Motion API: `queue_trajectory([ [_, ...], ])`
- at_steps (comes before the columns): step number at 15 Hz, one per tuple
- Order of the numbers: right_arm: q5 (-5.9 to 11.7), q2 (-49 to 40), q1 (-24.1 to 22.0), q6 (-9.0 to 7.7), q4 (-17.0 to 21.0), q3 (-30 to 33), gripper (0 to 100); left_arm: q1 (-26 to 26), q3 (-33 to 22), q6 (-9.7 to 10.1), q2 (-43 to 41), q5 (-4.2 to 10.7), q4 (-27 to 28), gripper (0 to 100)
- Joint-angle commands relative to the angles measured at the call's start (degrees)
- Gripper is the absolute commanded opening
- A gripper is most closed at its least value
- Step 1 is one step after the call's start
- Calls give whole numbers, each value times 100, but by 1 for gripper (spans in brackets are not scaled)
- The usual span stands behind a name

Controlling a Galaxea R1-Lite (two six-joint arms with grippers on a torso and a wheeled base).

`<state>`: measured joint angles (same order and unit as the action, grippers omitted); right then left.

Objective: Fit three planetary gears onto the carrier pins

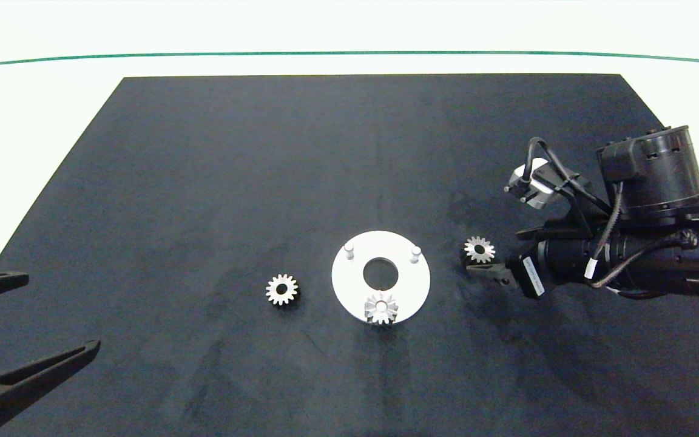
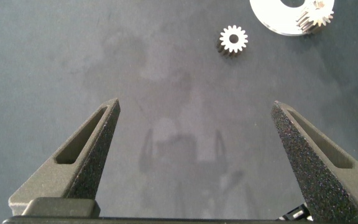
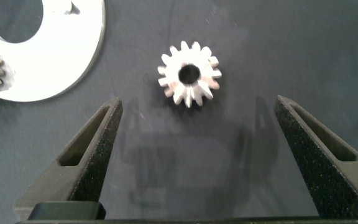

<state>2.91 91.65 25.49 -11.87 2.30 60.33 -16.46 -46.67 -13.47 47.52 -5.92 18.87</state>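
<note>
**Planetary gears: one seated, two loose, right-side pick is the risky bit**

Planetary gears status, nearest first: one (image 1: 381,307) sits on the near carrier pin at the near rim of the white disc (image 1: 349,291). One (image 1: 281,289) lies flat on the black mat (image 1: 204,182) left of the disc, apart from it. One (image 1: 479,249) lies flat just right of the disc.

Left gripper (image 1: 16,328) is parked at the near-left corner, fingers spread wide, nothing held.

Right gripper (image 3: 197,155) is low beside the right gear, fingers wide apart, gear not yet between the tips.

Two far carrier pins, left (image 1: 349,249) and right (image 1: 415,252), are bare.

Risks, my read:
- Gear lies flat on the mat; pads closing on pointed teeth could slip and flick it away.
- Gear sits near the disc; a finger could nudge the disc and shift the pins.
- Tilted grasp means the bore misses or jams on the pin.

Look: small silver spur gears, pointed teeth, round centre hole. Pins are short, pale pegs.
</note>
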Motion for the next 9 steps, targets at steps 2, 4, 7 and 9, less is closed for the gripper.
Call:
queue_trajectory([
  [2, -107, 310, -9, 1, -222, 31, 100, -7, 0, -6, 21, -5, 11, 100],
  [4, -256, 398, -9, 10, -266, 31, 100, -7, 0, -6, 12, -5, 11, 100],
  [7, -423, 468, -9, 18, -424, 5, 96, -7, -9, -6, 12, -5, 20, 100],
  [9, -423, 512, -35, 27, -529, 5, 93, -7, -9, -6, 12, -5, 11, 100],
])
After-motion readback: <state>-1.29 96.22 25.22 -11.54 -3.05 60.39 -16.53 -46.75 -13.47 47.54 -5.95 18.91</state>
